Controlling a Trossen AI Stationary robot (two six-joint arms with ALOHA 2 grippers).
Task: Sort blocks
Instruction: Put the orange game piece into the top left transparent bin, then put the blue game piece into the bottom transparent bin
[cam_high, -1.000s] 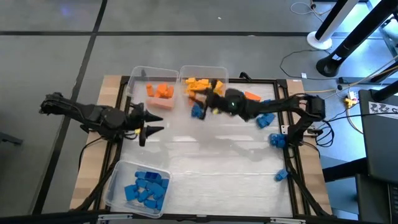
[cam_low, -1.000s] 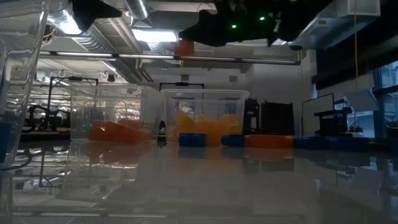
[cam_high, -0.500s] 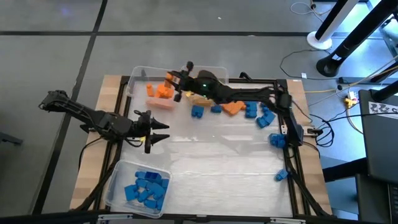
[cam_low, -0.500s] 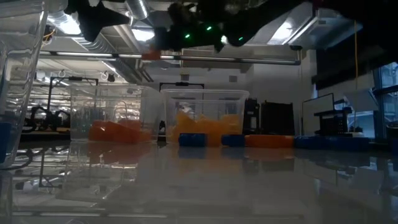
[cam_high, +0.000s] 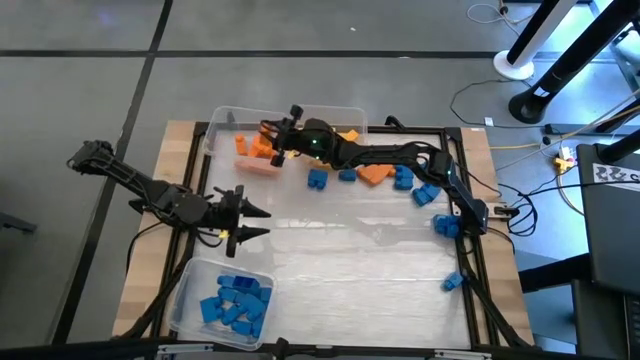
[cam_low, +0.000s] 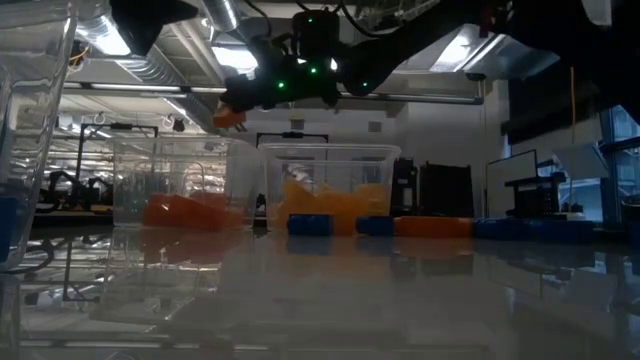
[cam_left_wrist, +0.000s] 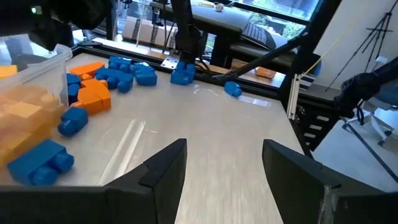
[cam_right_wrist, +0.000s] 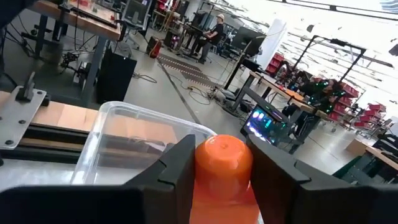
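Note:
My right gripper (cam_high: 277, 138) reaches level over the far-left clear bin (cam_high: 222, 128), which holds orange blocks, and is shut on one orange block (cam_right_wrist: 224, 167). The low view shows that block (cam_low: 230, 116) high above the bin (cam_low: 170, 185). My left gripper (cam_high: 250, 222) hovers open over the table's left side, beyond the near-left bin (cam_high: 190, 290) of blue blocks, with nothing between its fingers (cam_left_wrist: 163, 169). Loose blue blocks (cam_high: 318, 180) and an orange one (cam_high: 373, 173) lie on the table by the far bins. My right gripper pinches the orange block between its two fingers (cam_right_wrist: 177, 171), one on each side of the block (cam_right_wrist: 202, 177). The fingers come level from the table's right. The block is lifted clear, over the far-left bin, its round stud end (cam_right_wrist: 225, 146) pointing away from the wrist.
A second clear bin (cam_high: 352, 114) with yellow and orange blocks stands to the right of the far-left one. More blue blocks (cam_high: 443, 225) lie near the table's right edge. The table's middle (cam_high: 340, 260) is bare. People stand in the room beyond (cam_right_wrist: 217, 28).
My right gripper has carried the orange block toward the table's left, from over the second far bin to over the far-left bin, sinking a little. My left gripper has drifted toward the near edge, staying open.

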